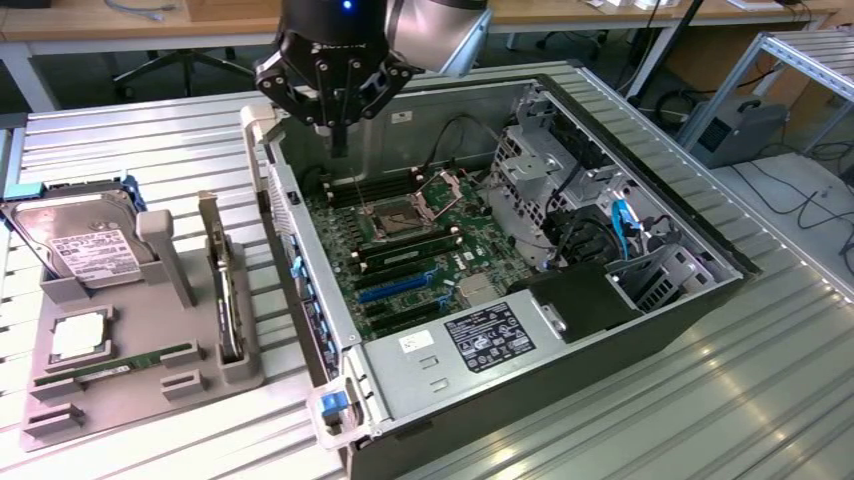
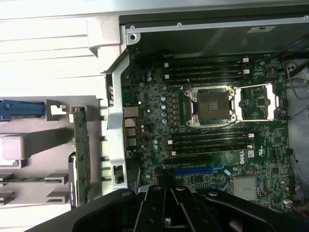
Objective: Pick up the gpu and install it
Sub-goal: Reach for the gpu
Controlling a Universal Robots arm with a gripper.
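1 gripper [image 1: 336,125], jaws pressed together and empty, hangs over 1 open computer case [image 1: 534,400]. 1 gpu [image 1: 224,290] stands on edge in 1 grey holder [image 1: 120,405] beside the case, with 1 hard drive [image 1: 80,245] and 1 RAM stick [image 1: 114,365].

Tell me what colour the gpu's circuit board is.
Green. The gpu stands on edge outside the case, and the wrist view shows its board best.

A ribbed silver metal tabletop [image 1: 747,380] spans the foreground, catching pale reflections of overhead light. Behind it runs a long light-brown wooden desk [image 1: 160,25] with a black star-shaped chair base [image 1: 174,65] beneath. On the exterior view's right, a silver aluminium-profile frame [image 1: 787,60] stands beside a grey box-shaped unit [image 1: 738,130], with black cables [image 1: 801,190] trailing over the grey floor [image 1: 814,240].
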